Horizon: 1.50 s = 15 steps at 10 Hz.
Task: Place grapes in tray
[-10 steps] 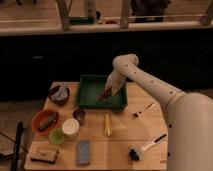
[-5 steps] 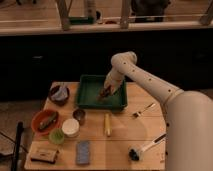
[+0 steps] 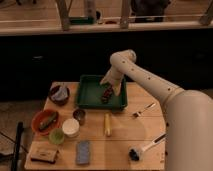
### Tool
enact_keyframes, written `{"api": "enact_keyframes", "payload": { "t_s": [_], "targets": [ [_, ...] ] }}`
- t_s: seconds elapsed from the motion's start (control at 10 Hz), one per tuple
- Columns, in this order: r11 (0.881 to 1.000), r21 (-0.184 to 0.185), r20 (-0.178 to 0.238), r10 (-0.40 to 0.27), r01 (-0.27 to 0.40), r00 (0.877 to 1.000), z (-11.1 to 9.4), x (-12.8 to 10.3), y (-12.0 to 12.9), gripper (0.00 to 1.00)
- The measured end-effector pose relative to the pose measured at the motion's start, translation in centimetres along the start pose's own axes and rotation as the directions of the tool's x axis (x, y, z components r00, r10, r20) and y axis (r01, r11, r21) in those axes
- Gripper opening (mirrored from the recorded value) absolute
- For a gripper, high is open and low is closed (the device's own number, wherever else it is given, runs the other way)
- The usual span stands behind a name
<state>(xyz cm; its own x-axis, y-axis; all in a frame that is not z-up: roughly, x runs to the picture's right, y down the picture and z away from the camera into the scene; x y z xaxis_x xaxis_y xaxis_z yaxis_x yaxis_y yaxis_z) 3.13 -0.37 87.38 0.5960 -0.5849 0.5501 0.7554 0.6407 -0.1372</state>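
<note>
The dark green tray (image 3: 90, 95) sits at the back middle of the wooden table. The grapes (image 3: 106, 94), a small dark reddish-brown cluster, are inside the tray toward its right side. My gripper (image 3: 112, 86) hangs over the tray just above and right of the grapes, at the end of my white arm that reaches in from the right.
An orange bowl (image 3: 45, 121) with a dark elongated item stands front left. A dark bowl (image 3: 59, 94) is left of the tray. A metal cup (image 3: 79, 116), white cup (image 3: 70, 127), banana (image 3: 107, 124), fork (image 3: 142, 109), blue sponge (image 3: 83, 152) and brush (image 3: 145, 148) lie nearer the front.
My gripper has shifted slightly up and back over the right part of the tray. The grapes stay in the tray.
</note>
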Motion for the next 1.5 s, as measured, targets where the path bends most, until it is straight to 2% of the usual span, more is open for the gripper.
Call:
{"api": "enact_keyframes", "payload": {
  "t_s": [0.5,1.5],
  "targets": [
    [1.0,0.026,-0.002,-0.007,0.007,1.0,-0.48,-0.04,-0.03,0.8],
    [1.0,0.02,0.004,-0.021,0.021,1.0,-0.75,0.13,0.59,0.8]
  ]
}}
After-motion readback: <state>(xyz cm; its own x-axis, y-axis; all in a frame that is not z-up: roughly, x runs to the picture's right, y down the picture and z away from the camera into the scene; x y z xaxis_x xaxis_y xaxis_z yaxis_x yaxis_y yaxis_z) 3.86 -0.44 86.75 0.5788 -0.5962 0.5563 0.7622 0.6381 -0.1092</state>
